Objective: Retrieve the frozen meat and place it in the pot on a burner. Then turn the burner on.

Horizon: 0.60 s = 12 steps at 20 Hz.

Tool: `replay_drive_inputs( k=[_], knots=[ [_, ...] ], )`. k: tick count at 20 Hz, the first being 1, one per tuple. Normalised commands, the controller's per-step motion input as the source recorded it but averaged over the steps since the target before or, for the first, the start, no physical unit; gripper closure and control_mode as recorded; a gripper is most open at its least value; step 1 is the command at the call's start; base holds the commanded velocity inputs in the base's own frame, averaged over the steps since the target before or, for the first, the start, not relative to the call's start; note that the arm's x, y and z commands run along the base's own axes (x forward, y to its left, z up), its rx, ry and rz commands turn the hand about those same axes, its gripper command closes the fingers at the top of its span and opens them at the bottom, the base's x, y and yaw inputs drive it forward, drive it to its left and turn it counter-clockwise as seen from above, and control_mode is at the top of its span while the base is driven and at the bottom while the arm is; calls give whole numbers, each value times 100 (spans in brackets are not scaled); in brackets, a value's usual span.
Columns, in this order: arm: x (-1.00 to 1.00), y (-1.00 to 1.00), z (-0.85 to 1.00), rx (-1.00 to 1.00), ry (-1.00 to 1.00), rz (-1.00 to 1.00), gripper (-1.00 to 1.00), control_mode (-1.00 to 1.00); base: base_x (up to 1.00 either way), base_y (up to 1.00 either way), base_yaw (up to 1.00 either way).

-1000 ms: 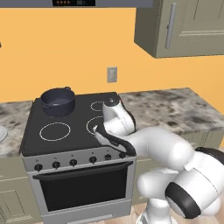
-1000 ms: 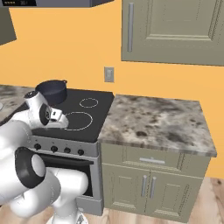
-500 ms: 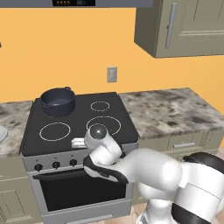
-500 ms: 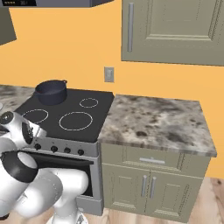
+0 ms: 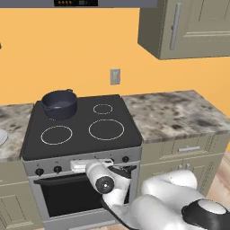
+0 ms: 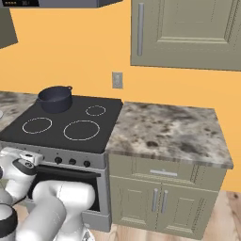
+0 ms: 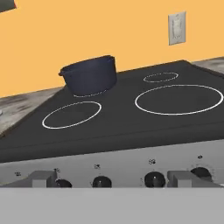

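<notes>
The dark blue-grey pot [image 5: 59,103] stands on the back left burner of the black stove top [image 5: 81,134], also seen from the other side as the pot [image 6: 55,98]. In the hand view the pot [image 7: 89,75] is far beyond the knobs. The frozen meat is out of view. My gripper [image 5: 83,166] hangs low in front of the stove's control panel, level with the knobs [image 7: 101,181]. It is open: the fingertips [image 7: 41,178] stand wide apart with nothing between them. From the right, the gripper [image 6: 24,157] sits at the panel's left end.
A wall outlet [image 5: 115,76] is behind the stove. Speckled stone counter [image 6: 164,129] runs to the right, with cabinets above and below. A white plate's rim [image 5: 2,136] shows on the left counter. The oven door [image 5: 63,197] is just below my hand.
The arm has swung down from above the stove's front edge to the control panel, bringing the hand level with the knobs. The pot has stayed put.
</notes>
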Motion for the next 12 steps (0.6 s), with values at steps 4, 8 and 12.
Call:
replay_drive_inputs(
  k=[4,8,12],
  knots=[
    [0,51,-33,0,-25,-1,-100,-100,0,0,0],
    [-14,66,-32,3,-14,-1,-100,-100,0,0,0],
    [-11,81,-14,0,-3,0,-100,-100,0,0,0]
  ],
)
